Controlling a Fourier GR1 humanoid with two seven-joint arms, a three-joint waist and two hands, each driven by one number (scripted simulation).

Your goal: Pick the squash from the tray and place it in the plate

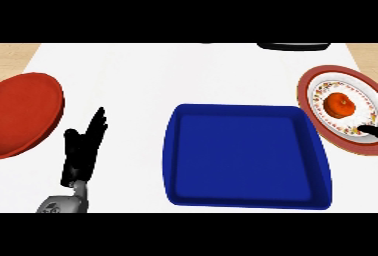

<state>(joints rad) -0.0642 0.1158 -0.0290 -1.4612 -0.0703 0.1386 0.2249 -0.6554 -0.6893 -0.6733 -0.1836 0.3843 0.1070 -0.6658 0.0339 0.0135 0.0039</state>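
white surface (148, 80); squash (341, 104) sits on the plate (314, 85) right of the tray (247, 200). small, stiff, probably light; take its sides. left hand (81, 145) fingers open; right fingers: cannot tell.

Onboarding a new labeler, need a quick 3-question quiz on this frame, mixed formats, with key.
1. True or false: the blue tray still holds the squash.
2. Multiple choice: where is the squash? A) on the patterned plate at the right edge; B) on the red plate at the left; C) on the bare counter.
3. Fill in: the left hand rests with fingers up between the red plate and the ____.

Key
1. False. The tray shows nothing in it.
2. A. The orange squash lies on the patterned plate; only a dark fingertip of the right hand shows at that plate's edge, so its fingers cannot be judged.
3. Tray.
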